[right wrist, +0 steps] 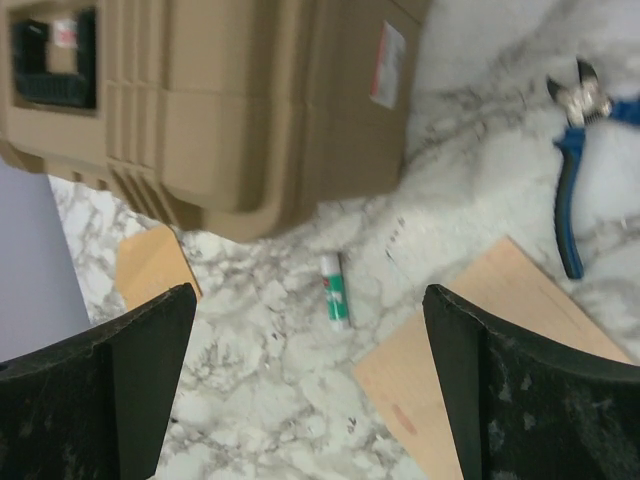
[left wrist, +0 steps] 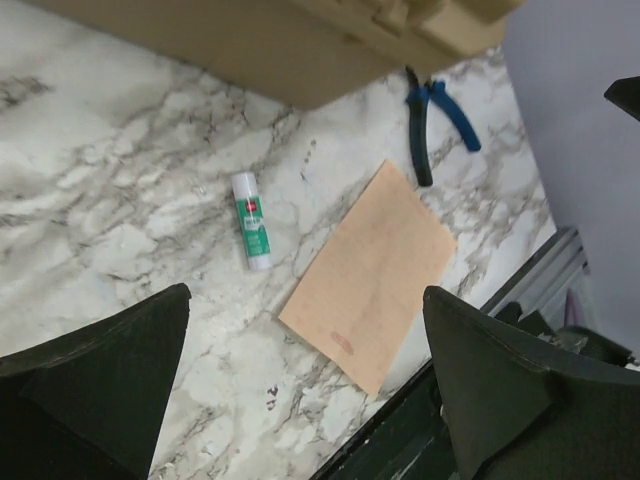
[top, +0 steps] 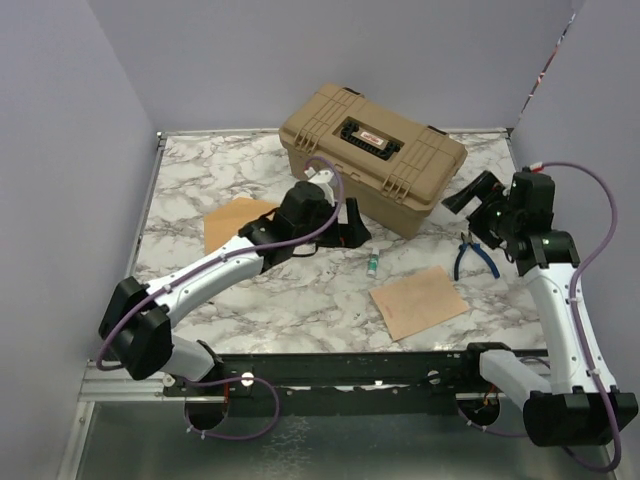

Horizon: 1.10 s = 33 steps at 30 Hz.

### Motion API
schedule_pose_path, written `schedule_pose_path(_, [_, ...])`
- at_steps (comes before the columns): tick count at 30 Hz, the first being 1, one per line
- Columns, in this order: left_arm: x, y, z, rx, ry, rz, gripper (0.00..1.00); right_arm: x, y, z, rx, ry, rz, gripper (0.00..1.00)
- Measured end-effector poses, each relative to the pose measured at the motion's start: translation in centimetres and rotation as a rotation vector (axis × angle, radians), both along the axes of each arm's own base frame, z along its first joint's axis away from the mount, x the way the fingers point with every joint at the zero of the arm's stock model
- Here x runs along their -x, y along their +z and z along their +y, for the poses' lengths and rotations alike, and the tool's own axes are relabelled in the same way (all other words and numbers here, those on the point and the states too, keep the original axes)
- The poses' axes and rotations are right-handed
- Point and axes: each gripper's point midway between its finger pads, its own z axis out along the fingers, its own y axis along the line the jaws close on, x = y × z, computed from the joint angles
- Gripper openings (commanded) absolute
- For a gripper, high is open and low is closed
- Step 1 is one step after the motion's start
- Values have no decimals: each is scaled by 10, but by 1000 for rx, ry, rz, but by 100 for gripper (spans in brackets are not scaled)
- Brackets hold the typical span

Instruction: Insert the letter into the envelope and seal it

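Left pincer and right pincer both spread, empty.
Left arm stretches forward to the tabletop's centre; right arm rears up at three o'clock, letter at five.

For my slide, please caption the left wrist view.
Open left gripper over glue stick, letter and blue pliers on marble table.

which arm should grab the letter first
Probably right: the letter lies on that arm's side, with the right gripper open nearby; the left gripper sits nearer the envelope.
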Motion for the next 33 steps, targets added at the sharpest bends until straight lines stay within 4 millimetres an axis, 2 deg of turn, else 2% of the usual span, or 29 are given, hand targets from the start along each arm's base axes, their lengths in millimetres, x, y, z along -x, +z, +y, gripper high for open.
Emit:
schedule_pose_path(2, [11, -21, -16, -37, -46, 34, 99, 16, -22, 1, -19, -15, 50, 99])
schedule_pose_path(4, [17, -32, -23, -55, -67, 50, 99, 31, -48, 2, -38, -23, 103, 98])
schedule_pose_path(6, [30, -54, -31, -87, -102, 80, 99, 45, -76, 5, -61, -25, 164, 97])
schedule_pose_path(8, [39, -72, -33, -104, -116, 105, 99, 60, -108, 9, -89, -23, 243, 97])
schedule_pose_path(13, [71, -134, -31, -115, -135, 183, 99, 91, -178, 21, -167, -18, 431, 92])
schedule_pose_path(14, [79, -152, -29, -122, -139, 208, 99, 96, -188, 24, -180, -15, 456, 88])
schedule_pose_path(16, [90, -174, -26, -130, -135, 247, 99, 102, -204, 28, -207, -7, 492, 70])
schedule_pose_path(18, [88, -169, -33, -78, -129, 235, 99, 105, -213, 32, -228, -2, 511, 58])
schedule_pose_path(20, [88, -167, -36, -37, -109, 241, 97, 106, -219, 35, -249, -3, 518, 55])
schedule_pose_path(23, [90, -170, -35, 10, -74, 271, 92, 105, -222, 37, -266, -2, 522, 53])
schedule_pose_path(29, [84, -172, -47, 76, -36, 312, 74, 104, -227, 37, -267, -3, 533, 52])
schedule_pose_path(33, [83, -176, -56, 96, -43, 328, 64, 108, -237, 39, -274, -2, 572, 52])
